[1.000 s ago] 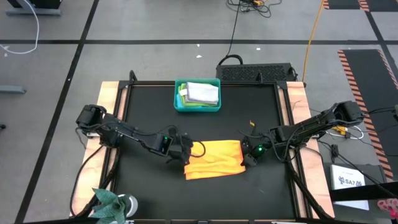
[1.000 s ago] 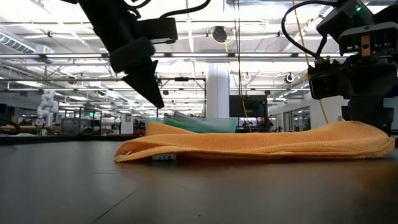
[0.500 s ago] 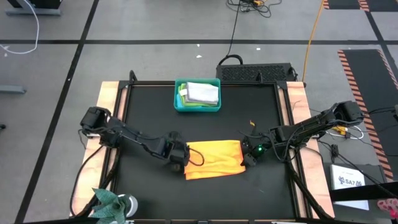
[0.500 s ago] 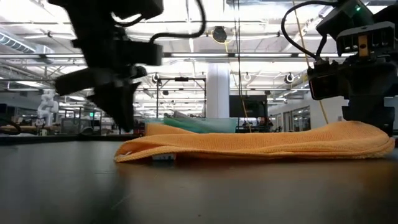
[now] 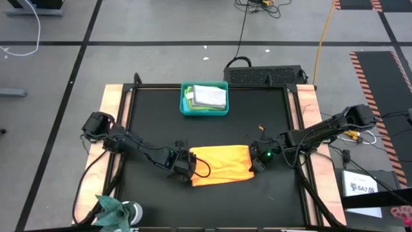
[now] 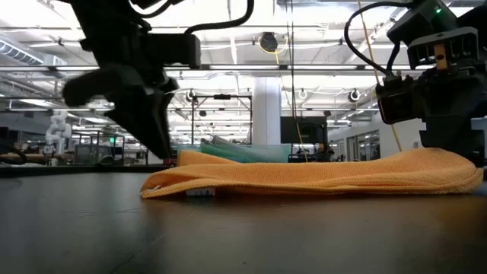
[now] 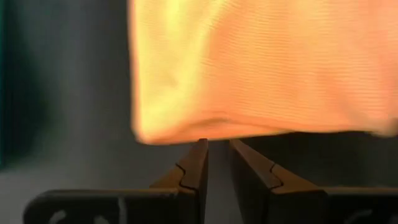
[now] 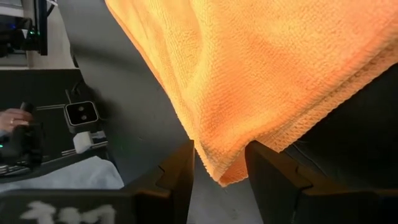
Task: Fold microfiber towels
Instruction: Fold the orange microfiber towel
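Orange-yellow microfiber towel [image 5: 221, 165] lies folded on the black desk [image 5: 148, 122], toward its near edge and about midway across, with bare desk open behind it up to the teal bin [image 5: 204, 99] at the far edge, where other folded cloths [image 5: 208, 96] sit. Wooden strips border the desk on both sides. The left arm reaches in low from the desk's left edge, its left gripper [image 5: 187, 165] at the towel's left edge; in the left wrist view the two fingers [image 7: 194, 169] stand only slightly apart, their tips just short of the towel's rounded fold, with nothing between them. The right arm comes in from the right edge, its right gripper [image 5: 256, 161] at the towel's right edge; in the right wrist view its fingers [image 8: 181, 168] stand fairly wide with a hanging corner of the towel [image 8: 249, 81] between them, though whether they pinch it cannot be told. From the low view the towel [image 6: 319, 176] looks flat and layered, thicker at its right end, its weave finely looped.
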